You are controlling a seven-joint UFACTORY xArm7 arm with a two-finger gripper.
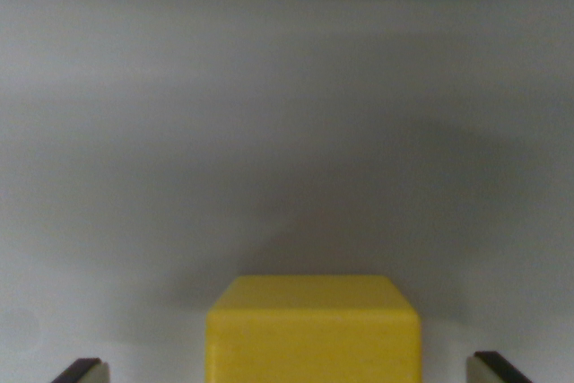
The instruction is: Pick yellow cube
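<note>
Smooth matt yellow cube (313, 334) on a plain matt grey surface (269, 87).

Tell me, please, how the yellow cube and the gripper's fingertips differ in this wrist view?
The yellow cube is bright yellow; the fingertips are dark with pale faces. The cube sits central at the bottom edge, while the fingertips show only at the two lower corners, clear of it. The cube looms large; the fingertips barely show. Both are cut off by the frame's bottom.

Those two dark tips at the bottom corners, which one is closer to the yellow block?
The claw tip at the wrist view's right is slightly closer to the yellow cube; the left one leaves a wider strip of grey surface. Neither touches it.
</note>
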